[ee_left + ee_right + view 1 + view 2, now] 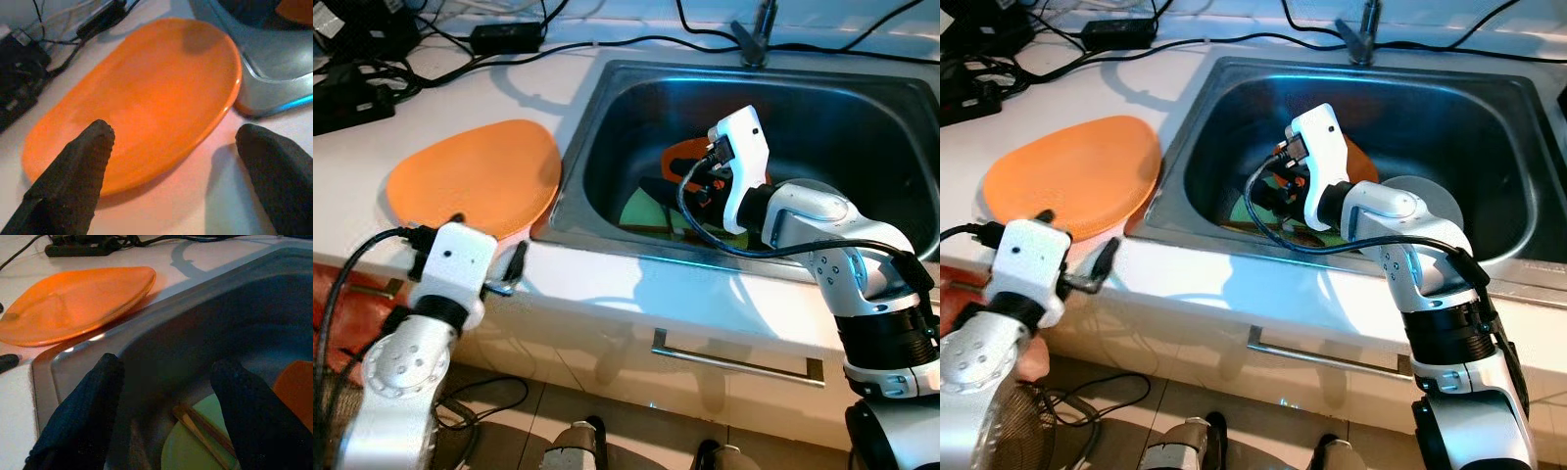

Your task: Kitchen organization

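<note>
The right gripper [166,416] is held above the steel sink [636,98], its two black fingers spread apart with nothing between them. Below its fingertips a pale green plate [195,440] is seen on the sink floor, with a pair of brown chopsticks [203,431] laid across it and an orange dish [296,387] just beside it. The sink's left wall is ahead of the fingers. The left gripper [176,161] is held low over the white counter [352,166], fingers likewise spread and holding nothing. An orange plate [146,98] lies just ahead of it, one edge touching the sink rim; bare counter is left between the fingertips. Black cables [372,59] are massed behind the plate.
</note>
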